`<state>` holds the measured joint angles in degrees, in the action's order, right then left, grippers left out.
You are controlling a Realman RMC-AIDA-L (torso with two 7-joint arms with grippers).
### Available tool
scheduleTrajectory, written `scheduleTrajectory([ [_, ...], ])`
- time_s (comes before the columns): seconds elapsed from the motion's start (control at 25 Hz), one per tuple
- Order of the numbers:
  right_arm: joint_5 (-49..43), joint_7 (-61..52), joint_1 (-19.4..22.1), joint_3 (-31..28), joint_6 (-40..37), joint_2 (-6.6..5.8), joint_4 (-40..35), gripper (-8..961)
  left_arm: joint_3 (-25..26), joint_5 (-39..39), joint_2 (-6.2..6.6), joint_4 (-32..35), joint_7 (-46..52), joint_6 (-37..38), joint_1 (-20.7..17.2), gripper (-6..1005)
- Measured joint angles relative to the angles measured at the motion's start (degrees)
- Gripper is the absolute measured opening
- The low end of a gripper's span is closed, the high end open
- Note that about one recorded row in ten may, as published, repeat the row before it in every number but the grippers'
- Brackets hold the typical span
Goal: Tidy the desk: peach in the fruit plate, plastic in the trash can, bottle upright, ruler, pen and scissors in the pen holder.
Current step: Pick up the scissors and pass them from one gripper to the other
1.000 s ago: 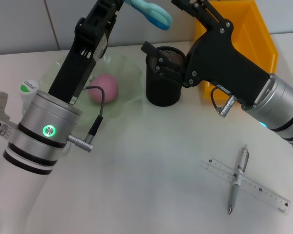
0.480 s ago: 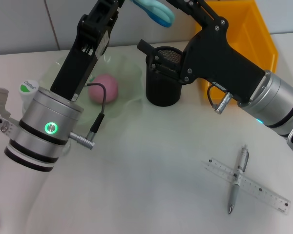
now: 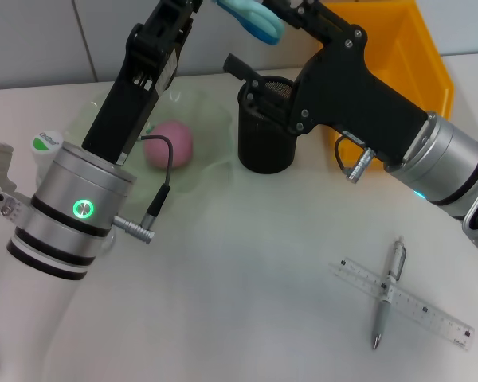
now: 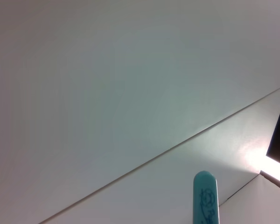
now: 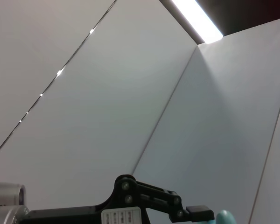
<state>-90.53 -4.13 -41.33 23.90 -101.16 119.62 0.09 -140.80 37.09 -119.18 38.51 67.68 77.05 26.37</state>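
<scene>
Up at the top edge of the head view, the teal-handled scissors [image 3: 253, 17] hang above the black mesh pen holder [image 3: 266, 127], between the left gripper [image 3: 193, 5] and the right gripper [image 3: 291, 8]; the left one is clamped on them and the right one is open; whether it is closing cannot be told. The pink peach [image 3: 170, 144] lies in the translucent green fruit plate [image 3: 211, 119]. The silver pen [image 3: 387, 290] lies crossed over the clear plastic ruler [image 3: 430, 311] on the white desk [image 3: 239, 286].
</scene>
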Motion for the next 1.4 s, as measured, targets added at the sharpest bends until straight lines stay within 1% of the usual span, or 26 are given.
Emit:
scheduleTrajectory([
  [0.08,0.0,0.0,0.0,0.0,0.0,0.00,0.0,660,0.0,0.0,0.00,0.0,0.0,0.0,0.0,340],
  [0.4,0.0,0.0,0.0,-0.2,0.0,0.02,0.0,482,-0.1,0.0,0.00,-0.1,-0.1,-0.1,0.0,344],
  [0.64,0.1,0.0,-0.1,-1.9,0.0,0.09,0.7,347,-0.2,0.0,0.00,-0.1,-0.1,-0.1,-0.3,348],
  [1.4,0.0,1.4,-0.2,-2.1,0.2,0.09,1.3,330,-0.6,-0.2,0.00,-0.1,-0.1,0.1,0.0,358],
])
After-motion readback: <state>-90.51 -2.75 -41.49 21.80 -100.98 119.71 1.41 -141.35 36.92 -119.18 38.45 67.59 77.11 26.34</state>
